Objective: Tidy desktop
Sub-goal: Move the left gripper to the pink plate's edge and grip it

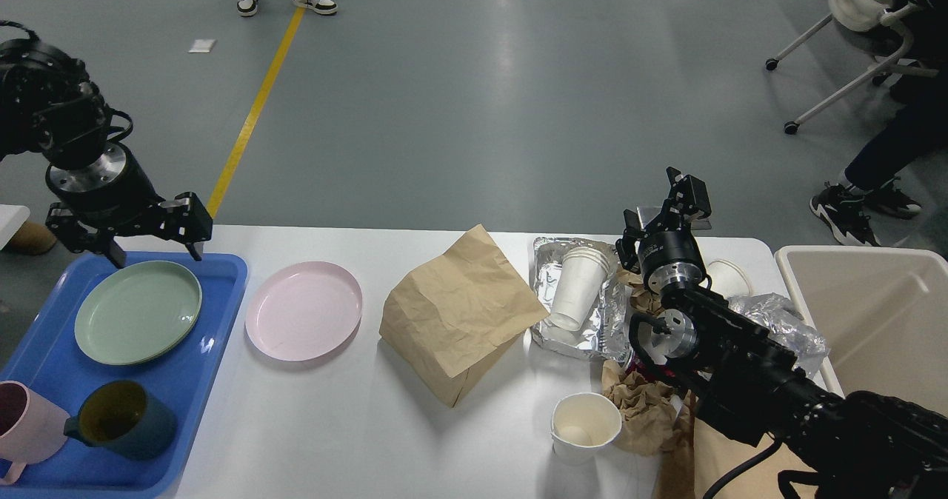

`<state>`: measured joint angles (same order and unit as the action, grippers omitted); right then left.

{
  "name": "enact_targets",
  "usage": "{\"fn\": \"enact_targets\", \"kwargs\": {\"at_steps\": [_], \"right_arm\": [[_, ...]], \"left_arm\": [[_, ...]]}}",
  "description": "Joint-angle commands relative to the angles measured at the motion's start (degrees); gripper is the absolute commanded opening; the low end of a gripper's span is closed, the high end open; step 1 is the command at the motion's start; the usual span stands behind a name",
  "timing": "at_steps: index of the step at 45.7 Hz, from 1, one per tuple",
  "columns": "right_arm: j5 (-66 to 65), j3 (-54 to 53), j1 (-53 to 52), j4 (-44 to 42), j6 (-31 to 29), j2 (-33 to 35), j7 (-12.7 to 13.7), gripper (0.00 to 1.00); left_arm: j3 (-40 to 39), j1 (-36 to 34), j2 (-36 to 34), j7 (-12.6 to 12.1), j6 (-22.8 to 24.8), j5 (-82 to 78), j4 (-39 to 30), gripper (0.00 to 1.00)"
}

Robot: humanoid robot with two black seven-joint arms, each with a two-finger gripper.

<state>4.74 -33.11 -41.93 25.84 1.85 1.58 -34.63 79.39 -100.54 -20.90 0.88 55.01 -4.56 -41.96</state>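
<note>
White table (355,425) strewn with bag (459,314), cups, foil; left tool (152,251) spread, empty, above tray's (44,366) green plate (138,312); right tool (663,218) spread, empty, beyond foil

lab/workshop hall | grey floor (459,114), yellow line (255,106), wheeled chair (852,47)

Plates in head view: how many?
2. Green plate in the blue tray, pink plate on the desktop right of it. Trash might hide more.
</note>
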Motion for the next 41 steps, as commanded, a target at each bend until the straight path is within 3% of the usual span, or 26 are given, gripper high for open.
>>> {"fn": "enact_targets", "kwargs": {"at_steps": [1, 11, 18, 21, 31, 41], "right_arm": [[0.0, -0.03, 0.0, 0.0, 0.0, 0.0, 0.01, 1.0], [0.0, -0.03, 0.0, 0.0, 0.0, 0.0, 0.01, 1.0], [0.0, -0.03, 0.0, 0.0, 0.0, 0.0, 0.01, 1.0], [0.0, -0.03, 0.0, 0.0, 0.0, 0.0, 0.01, 1.0], [0.0, -0.03, 0.0, 0.0, 0.0, 0.0, 0.01, 1.0], [0.0, -0.03, -0.08, 0.0, 0.0, 0.0, 0.01, 1.0]], "left_arm": [[0.41, -3.08, 3.14, 0.0, -0.01, -0.01, -3.21, 0.92], [-0.46, 0.86, 7.36, -0.27, -0.01, 0.6, -3.92, 0.92], [-3.53, 7.63, 7.54, -0.79, -12.37, 2.45, -3.65, 0.92], [-5.82, 10.18, 7.45, -0.88, -15.19, 2.54, -3.21, 0.92], [-13.38, 15.81, 6.75, -0.97, -15.99, 3.33, -1.19, 0.91], [-14.61, 19.85, 6.4, -1.06, -17.13, 9.04, -0.84, 0.91]]}}
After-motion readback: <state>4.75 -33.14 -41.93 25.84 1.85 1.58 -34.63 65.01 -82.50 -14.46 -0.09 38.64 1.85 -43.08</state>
